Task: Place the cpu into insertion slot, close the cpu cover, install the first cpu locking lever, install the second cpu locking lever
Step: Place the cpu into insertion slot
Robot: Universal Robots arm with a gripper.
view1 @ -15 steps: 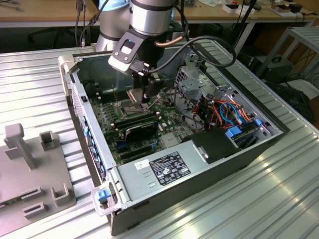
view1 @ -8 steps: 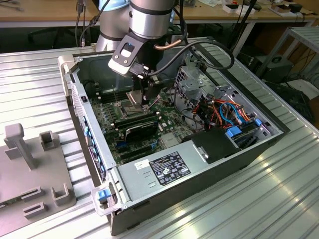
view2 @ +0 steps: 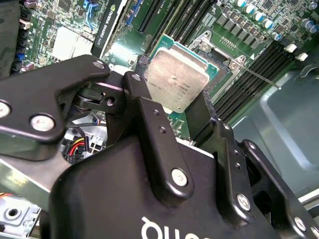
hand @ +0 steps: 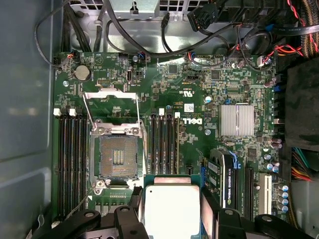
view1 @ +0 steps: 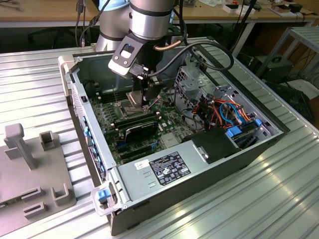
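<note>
Arm (view1: 149,20) reached down from above into the open computer case (view1: 89,144), which lay on its side on the ribbed metal tabletop (view1: 279,199). Wrist pointed roughly straight down over the motherboard (hand: 199,89).

End effector (hand: 172,196) was pinched on the cpu (hand: 172,219), one black finger on each of two opposite edges. Metal top faced the cameras in both wrist views. Faint engraved print on the top, too fine to make out in the second wrist view.

The cpu hung above the board, off to one side of the insertion slot (hand: 118,157) and not yet in it. The slot lay bare, its dark contact field showing. The cpu cover (hand: 113,129) stood swung open at the slot's far edge from the cpu. A thin wire lever (view2: 261,78) stuck out free beside the slot.

Labels: a black sticker with white print on the power supply (view1: 164,169); a small white sticker (hand: 188,107) and white lettering on the board, between the slot and the finned heat sink (hand: 237,119). Black memory slots (hand: 164,144) ran along both flanks of the slot.
</note>
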